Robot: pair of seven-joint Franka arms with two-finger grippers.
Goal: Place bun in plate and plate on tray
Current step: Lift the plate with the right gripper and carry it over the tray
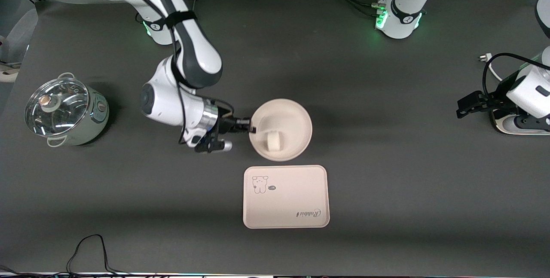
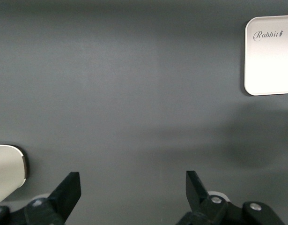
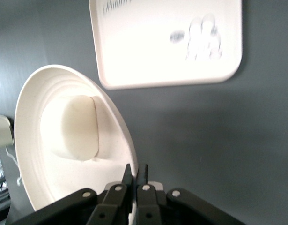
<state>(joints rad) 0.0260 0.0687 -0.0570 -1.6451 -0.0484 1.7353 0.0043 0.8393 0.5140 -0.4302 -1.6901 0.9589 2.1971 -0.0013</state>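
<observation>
At the right arm's end of the worktop (image 1: 129,209) stands a lidded steel pot (image 1: 64,112), apart from the work. Next along, the right hand (image 1: 250,129) reaches in steeply downward from its arm and pinches the rim of the plate (image 1: 296,117) on the side toward the right arm's end; in the right wrist view its fingers (image 3: 134,180) are closed almost together with the thin rim between them. The plate (image 3: 29,117) appears tilted and may be lifted off the worktop, though how high cannot be judged. The bun (image 1: 273,140) lies inside it, in the part nearer the front camera, close to the gripped rim but not touching the fingers; the right wrist view shows the bun (image 3: 73,126) resting against the dish floor.

So the first half of the task looks done: bun in plate. What is left is to carry the plate onto the tray (image 1: 300,200), which lies bare just nearer the front camera than the plate, close to it.

Toward the left arm's end, the left hand (image 1: 466,107) waits over bare worktop, well apart from plate and tray. Its fingers (image 2: 69,190) are spread wide and hold nothing; a corner of the tray (image 2: 270,70) shows in its wrist view.
</observation>
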